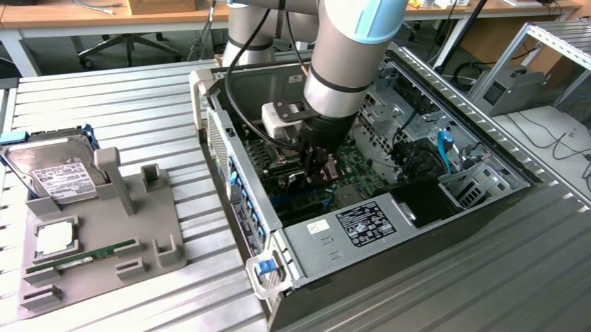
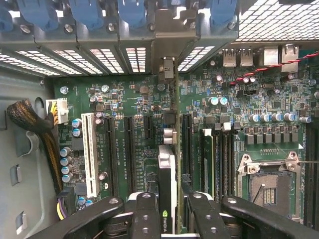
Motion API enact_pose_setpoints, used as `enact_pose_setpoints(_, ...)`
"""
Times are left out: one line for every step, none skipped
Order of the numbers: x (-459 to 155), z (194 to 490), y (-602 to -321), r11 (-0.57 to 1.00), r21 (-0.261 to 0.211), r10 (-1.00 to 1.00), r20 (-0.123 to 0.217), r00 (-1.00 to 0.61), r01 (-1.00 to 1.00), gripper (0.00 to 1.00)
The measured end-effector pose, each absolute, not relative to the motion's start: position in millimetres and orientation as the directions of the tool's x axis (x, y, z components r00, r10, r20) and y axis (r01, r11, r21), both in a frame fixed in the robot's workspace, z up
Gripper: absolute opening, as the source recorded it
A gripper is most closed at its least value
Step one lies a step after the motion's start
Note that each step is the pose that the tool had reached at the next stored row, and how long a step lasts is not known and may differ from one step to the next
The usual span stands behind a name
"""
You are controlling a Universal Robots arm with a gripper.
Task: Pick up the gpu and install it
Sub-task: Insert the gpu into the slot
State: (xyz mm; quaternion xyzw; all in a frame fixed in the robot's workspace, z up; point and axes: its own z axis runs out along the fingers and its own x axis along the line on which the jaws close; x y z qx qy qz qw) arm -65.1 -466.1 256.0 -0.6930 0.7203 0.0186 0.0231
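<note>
The gpu (image 2: 167,167) stands edge-on between my two black fingers (image 2: 144,216), with a green-and-white logo on its near end. My gripper (image 2: 168,211) is shut on it, deep inside the open computer case (image 1: 369,228). The card runs along the green motherboard (image 2: 134,99) between the black expansion slots, and its silver bracket end (image 2: 168,67) reaches the rear slot openings. Whether its edge sits in a slot I cannot tell. In the exterior view my gripper (image 1: 319,162) points down into the case over the motherboard, and the arm hides the card.
A white slot (image 2: 89,152), a braided cable bundle (image 2: 30,119) and the bare processor socket (image 2: 266,184) flank the card. On the exterior view's left, a grey holder (image 1: 102,235) carries a hard drive (image 1: 57,173), a processor chip (image 1: 54,237) and a green memory stick (image 1: 79,259).
</note>
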Motion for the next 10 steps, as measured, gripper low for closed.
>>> enact_pose_setpoints(-65.1, 256.0, -466.1, 0.039, -0.005, -0.998, -0.059, -0.038, -0.999, 0.27)
enact_pose_setpoints(-65.1, 256.0, -466.1, 0.039, -0.005, -0.998, -0.059, -0.038, -0.999, 0.27)
enact_pose_setpoints(-65.1, 256.0, -466.1, 0.039, -0.005, -0.998, -0.059, -0.038, -0.999, 0.27)
enact_pose_setpoints(-65.1, 256.0, -466.1, 0.039, -0.005, -0.998, -0.059, -0.038, -0.999, 0.27)
enact_pose_setpoints(-65.1, 256.0, -466.1, 0.039, -0.005, -0.998, -0.059, -0.038, -0.999, 0.27)
enact_pose_setpoints(-65.1, 256.0, -466.1, 0.039, -0.005, -0.998, -0.059, -0.038, -0.999, 0.27)
enact_pose_setpoints(-65.1, 256.0, -466.1, 0.039, -0.005, -0.998, -0.059, -0.038, -0.999, 0.27)
enact_pose_setpoints(-65.1, 256.0, -466.1, 0.039, -0.005, -0.998, -0.059, -0.038, -0.999, 0.27)
enact_pose_setpoints(-65.1, 256.0, -466.1, 0.039, -0.005, -0.998, -0.059, -0.038, -0.999, 0.27)
enact_pose_setpoints(-65.1, 256.0, -466.1, 0.039, -0.005, -0.998, -0.059, -0.038, -0.999, 0.27)
